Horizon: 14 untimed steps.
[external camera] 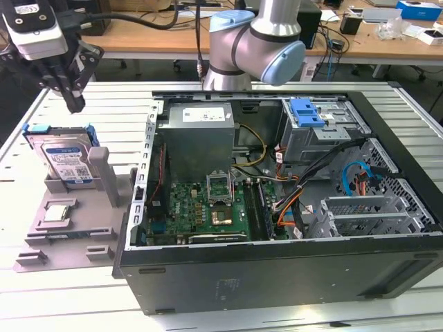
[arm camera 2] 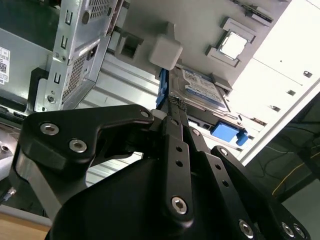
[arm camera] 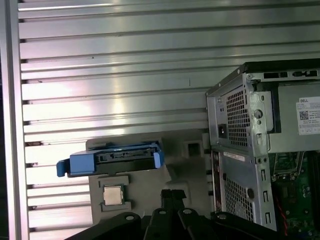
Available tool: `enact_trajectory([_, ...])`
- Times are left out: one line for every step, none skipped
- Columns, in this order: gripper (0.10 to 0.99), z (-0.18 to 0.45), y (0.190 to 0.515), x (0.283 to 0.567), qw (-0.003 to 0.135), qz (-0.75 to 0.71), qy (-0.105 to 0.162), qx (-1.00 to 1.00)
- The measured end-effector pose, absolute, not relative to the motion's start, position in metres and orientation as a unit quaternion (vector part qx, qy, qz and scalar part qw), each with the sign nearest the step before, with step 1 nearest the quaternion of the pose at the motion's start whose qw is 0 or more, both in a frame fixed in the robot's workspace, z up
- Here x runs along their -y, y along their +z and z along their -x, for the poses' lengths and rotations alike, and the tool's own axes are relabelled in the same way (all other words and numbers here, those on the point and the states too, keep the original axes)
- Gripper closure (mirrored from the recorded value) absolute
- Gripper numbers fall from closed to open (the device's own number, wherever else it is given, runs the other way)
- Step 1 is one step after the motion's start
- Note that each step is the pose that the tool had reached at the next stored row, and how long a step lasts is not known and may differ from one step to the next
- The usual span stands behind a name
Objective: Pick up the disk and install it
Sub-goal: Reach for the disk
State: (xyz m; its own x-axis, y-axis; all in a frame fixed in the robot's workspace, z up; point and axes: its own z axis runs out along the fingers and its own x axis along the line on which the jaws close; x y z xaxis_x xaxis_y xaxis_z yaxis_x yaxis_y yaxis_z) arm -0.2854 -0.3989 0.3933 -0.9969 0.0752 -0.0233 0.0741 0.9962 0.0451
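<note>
The disk [external camera: 64, 160] is a silver-grey drive with a white-and-blue label in a blue bracket. It stands on edge in a grey holder [external camera: 79, 232] on the exterior view's left, beside the open computer case [external camera: 277, 273]. My gripper [external camera: 73, 104] hangs just above the disk's top edge, apart from it, shut with nothing between its fingers. In the second wrist view the shut gripper [arm camera 2: 175, 106] points at the disk [arm camera 2: 202, 86]. In the first wrist view the disk [arm camera: 112, 160] lies beyond the gripper [arm camera: 172, 194].
A small square CPU chip [external camera: 57, 212] lies in the holder in front of the disk. Inside the case a blue latch on a grey metal cage [external camera: 308, 113] sits at the back, with cables and the motherboard [external camera: 208, 207] nearby. The ribbed metal table [external camera: 104, 104] surrounds everything.
</note>
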Motion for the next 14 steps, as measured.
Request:
enact_trajectory([0.980,0.288,0.393,0.399,0.013,-0.037,0.022,-0.999])
enact_trajectory([0.980,0.290,0.393,0.399,0.013,-0.037,0.022,-0.999])
enact_trajectory([0.980,0.295,0.393,0.399,0.012,-0.037,0.022,-0.999])
enact_trajectory([0.980,0.300,0.393,0.399,0.012,-0.037,0.022,-0.999])
enact_trajectory([0.980,0.303,0.393,0.399,0.012,-0.037,0.022,-0.999])
enact_trajectory([0.980,0.305,0.393,0.399,0.012,-0.037,0.022,-0.999])
enact_trajectory([0.980,0.306,0.393,0.399,0.012,-0.037,0.022,-0.999])
enact_trajectory([0.980,0.310,0.393,0.399,0.012,-0.037,0.022,-0.999])
enact_trajectory([0.980,0.312,0.393,0.399,0.012,-0.037,0.022,-0.999])
enact_trajectory([0.980,0.314,0.393,0.399,0.012,-0.037,0.022,-0.999])
enact_trajectory([0.980,0.316,0.393,0.399,0.012,-0.037,0.022,-0.999])
enact_trajectory([0.980,0.318,0.393,0.399,0.012,-0.037,0.022,-0.999])
enact_trajectory([0.980,0.320,0.393,0.399,0.012,-0.037,0.022,-0.999])
enact_trajectory([0.980,0.322,0.393,0.399,0.012,-0.037,0.022,-0.999])
